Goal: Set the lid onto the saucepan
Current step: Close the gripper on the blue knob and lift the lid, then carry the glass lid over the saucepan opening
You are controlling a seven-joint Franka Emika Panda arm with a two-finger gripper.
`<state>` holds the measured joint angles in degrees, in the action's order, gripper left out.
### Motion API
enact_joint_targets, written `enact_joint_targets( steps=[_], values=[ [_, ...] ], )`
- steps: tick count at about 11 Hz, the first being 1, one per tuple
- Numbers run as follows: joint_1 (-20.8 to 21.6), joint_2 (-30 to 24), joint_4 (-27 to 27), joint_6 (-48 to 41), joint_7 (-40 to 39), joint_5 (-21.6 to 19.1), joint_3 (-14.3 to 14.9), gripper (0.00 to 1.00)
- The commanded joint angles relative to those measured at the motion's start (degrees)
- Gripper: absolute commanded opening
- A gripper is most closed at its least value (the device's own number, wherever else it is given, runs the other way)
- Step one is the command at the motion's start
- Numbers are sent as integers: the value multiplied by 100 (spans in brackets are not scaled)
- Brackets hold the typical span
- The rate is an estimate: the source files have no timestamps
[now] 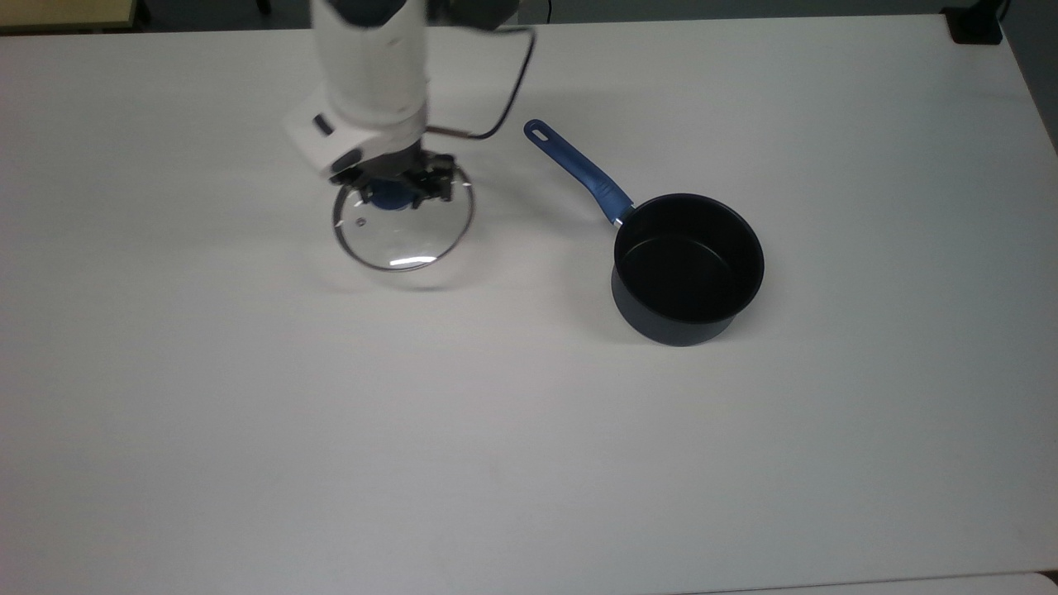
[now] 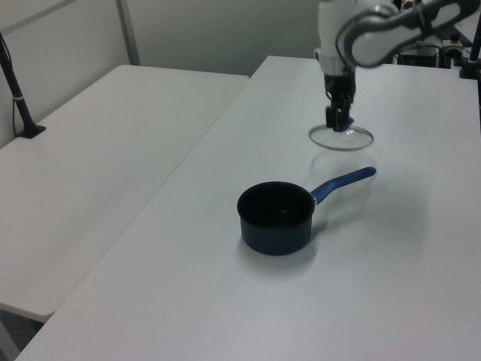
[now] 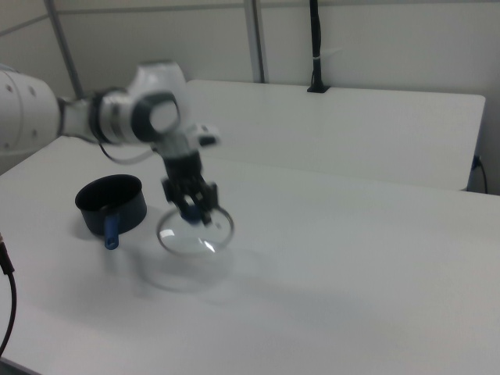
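The glass lid (image 1: 403, 227) (image 2: 341, 138) (image 3: 195, 232) hangs level above the white table (image 1: 529, 430), its shadow on the surface below it. My gripper (image 1: 395, 192) (image 2: 339, 124) (image 3: 194, 211) is shut on the lid's blue knob (image 1: 392, 197) from above. The dark saucepan (image 1: 686, 268) (image 2: 275, 218) (image 3: 111, 204) stands upright and open to the top view's right of the lid, well apart from it. Its blue handle (image 1: 576, 170) (image 2: 343, 183) points toward the lid's side in the top view.
A second white table (image 2: 98, 158) (image 3: 344, 125) stands beside this one across a narrow gap. A black post (image 2: 16, 94) (image 3: 315, 47) is clamped at its far edge. A black cable (image 1: 504, 91) trails from my wrist.
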<state>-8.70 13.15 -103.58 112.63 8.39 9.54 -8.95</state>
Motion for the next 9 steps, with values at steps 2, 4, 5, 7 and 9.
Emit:
enact_joint_targets(
  steps=[2,4,5,7,9],
  values=[
    [262,-41,1057,-566,1574,21,-845,42],
    [823,221,1549,-732,2295,109,-846,41],
    [1078,466,1839,-777,2585,205,-846,41],
    [1535,880,2227,-786,3122,504,-846,41],
    [1888,1319,2535,-777,3553,776,-846,41]
  ],
)
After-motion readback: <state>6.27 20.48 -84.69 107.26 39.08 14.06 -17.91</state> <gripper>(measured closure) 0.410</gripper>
